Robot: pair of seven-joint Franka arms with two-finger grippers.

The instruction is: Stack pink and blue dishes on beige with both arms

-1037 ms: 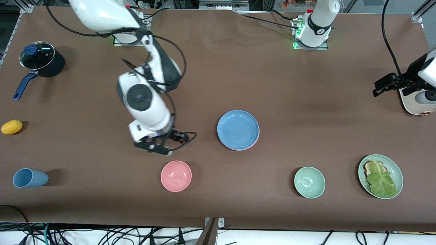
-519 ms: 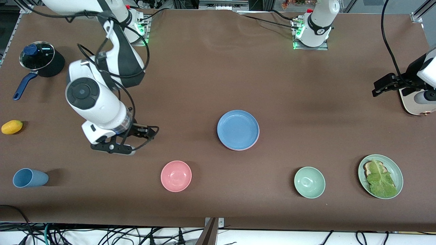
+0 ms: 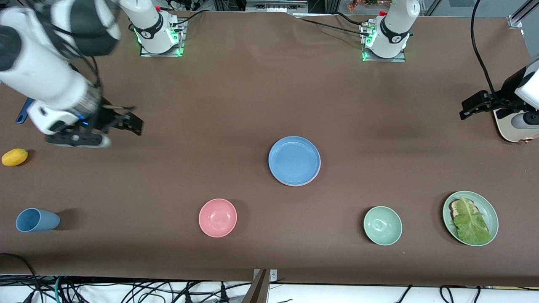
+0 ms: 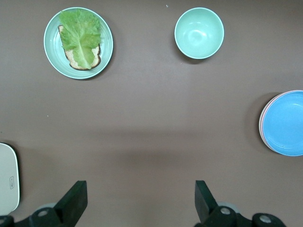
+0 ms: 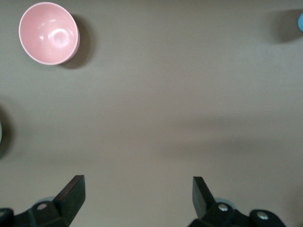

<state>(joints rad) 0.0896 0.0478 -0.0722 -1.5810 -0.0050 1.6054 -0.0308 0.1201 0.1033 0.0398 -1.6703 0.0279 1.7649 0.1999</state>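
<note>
The light blue plate lies mid-table on top of the pink plate, of which only a thin rim shows. In the left wrist view the blue plate sits at the frame's edge with the pink rim beside it. No beige plate shows in any view. My right gripper hangs open and empty over bare table toward the right arm's end; its jaws stand wide apart. My left gripper waits open and empty beside the toaster, its jaws also wide apart.
A pink bowl, a green bowl and a green plate with toast and lettuce sit nearer the camera. A blue cup, a yellow fruit and a cream toaster lie at the table's ends.
My right arm has swung away from beside the pink bowl toward its own end of the table, gripper empty. The left arm and the plates have not moved.
</note>
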